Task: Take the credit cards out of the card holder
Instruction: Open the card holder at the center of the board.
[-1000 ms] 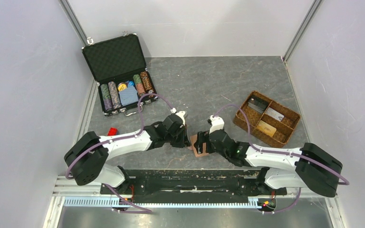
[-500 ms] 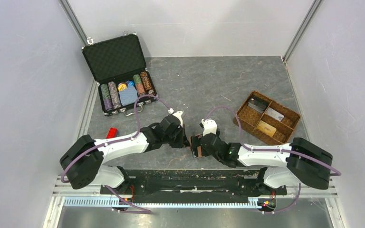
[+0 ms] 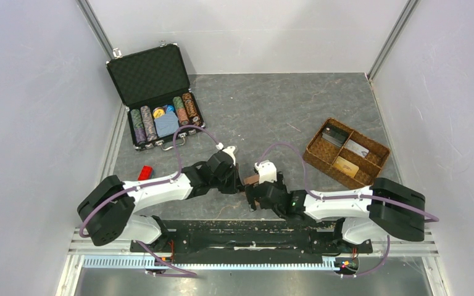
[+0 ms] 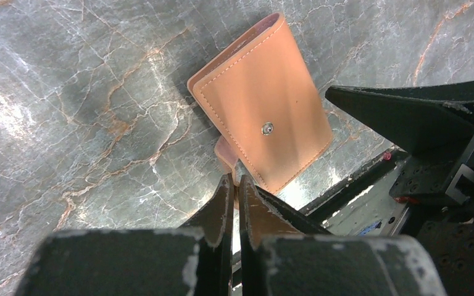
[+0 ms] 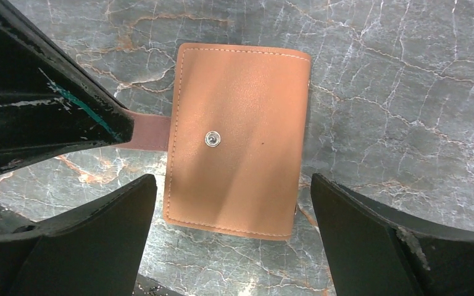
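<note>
Left gripper, narrowed almost together, is pinching the snap tab of the closed card holder lying flat on the table (near edge), right gripper straddling it, spread wide.

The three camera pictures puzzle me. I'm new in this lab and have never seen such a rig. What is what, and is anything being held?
The top view looks down from above and behind two white robot arms bolted at the near edge of the table: left arm on the left, right arm on the right. The other two pictures come from a camera on each wrist, so the black wedges at their bottom edge are that arm's own fingers. On the table lie an open black chip case, a small red block, a woven tray with flat cards in it and, between the grippers, the closed tan card holder. The left gripper is shut, apparently pinching the holder's snap tab. The right gripper is open, its fingers straddling the holder.
</note>
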Motion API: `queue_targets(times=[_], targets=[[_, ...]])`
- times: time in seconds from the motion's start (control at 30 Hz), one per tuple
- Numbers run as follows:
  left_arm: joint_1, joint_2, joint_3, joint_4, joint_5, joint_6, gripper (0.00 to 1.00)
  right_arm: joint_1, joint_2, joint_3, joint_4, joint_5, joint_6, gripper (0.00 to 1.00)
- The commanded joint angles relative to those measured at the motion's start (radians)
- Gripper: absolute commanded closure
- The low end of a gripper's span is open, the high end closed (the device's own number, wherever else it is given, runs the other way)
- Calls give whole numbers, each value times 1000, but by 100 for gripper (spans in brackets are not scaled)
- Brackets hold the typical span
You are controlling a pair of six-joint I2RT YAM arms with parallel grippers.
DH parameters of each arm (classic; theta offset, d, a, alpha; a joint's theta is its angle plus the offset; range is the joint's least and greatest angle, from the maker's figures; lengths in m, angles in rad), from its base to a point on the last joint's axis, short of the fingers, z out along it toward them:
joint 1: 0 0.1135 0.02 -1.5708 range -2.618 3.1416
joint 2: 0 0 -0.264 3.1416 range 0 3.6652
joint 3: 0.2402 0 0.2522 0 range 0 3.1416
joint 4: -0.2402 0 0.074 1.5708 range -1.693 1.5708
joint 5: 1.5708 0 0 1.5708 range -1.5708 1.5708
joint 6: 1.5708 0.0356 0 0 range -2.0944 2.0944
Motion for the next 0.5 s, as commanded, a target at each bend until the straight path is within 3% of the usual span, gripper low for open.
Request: queue_targets(times=[0.0, 0.23, 0.47], targets=[[3, -42, -13, 25, -22, -33, 98, 50, 46, 86, -76, 134, 5, 2], [3, -52, -30, 24, -28, -35, 98, 90, 81, 117, -130, 222, 34, 2], [3, -68, -37, -1, -41, -26, 98, 93, 29, 89, -137, 286, 28, 9]])
